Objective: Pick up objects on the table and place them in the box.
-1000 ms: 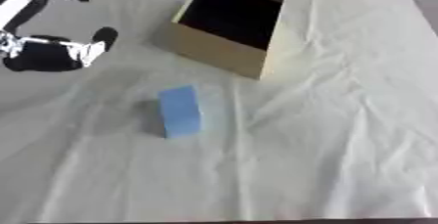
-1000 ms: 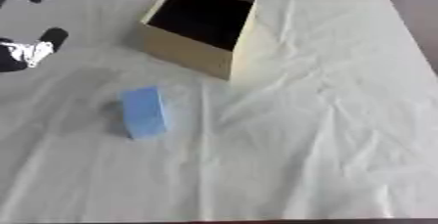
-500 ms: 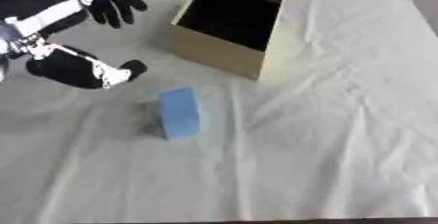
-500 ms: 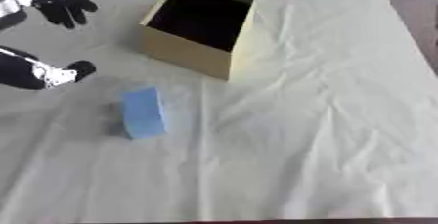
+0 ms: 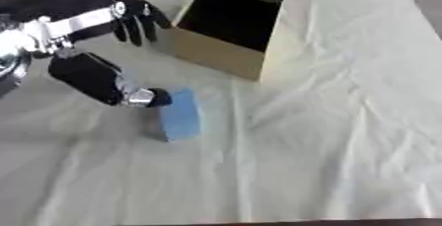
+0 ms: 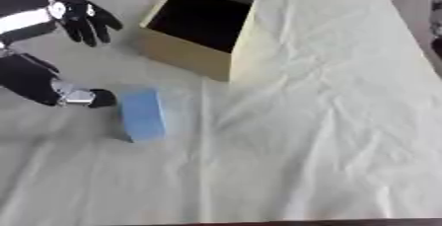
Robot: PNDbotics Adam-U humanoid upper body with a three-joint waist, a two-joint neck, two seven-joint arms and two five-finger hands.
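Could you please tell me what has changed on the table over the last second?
The left hand has come in from the left edge and now hovers, fingers hanging down, beside the box. A black arm part has reached right until its tip comes close to the blue block. Nothing has been grasped. The block, box and white cloth stayed put.

Pale blue block (image 5: 180,115); tan box (image 5: 226,32) — black inside; cream cloth (image 5: 345,121); black left hand (image 5: 138,18) — silver wrist.
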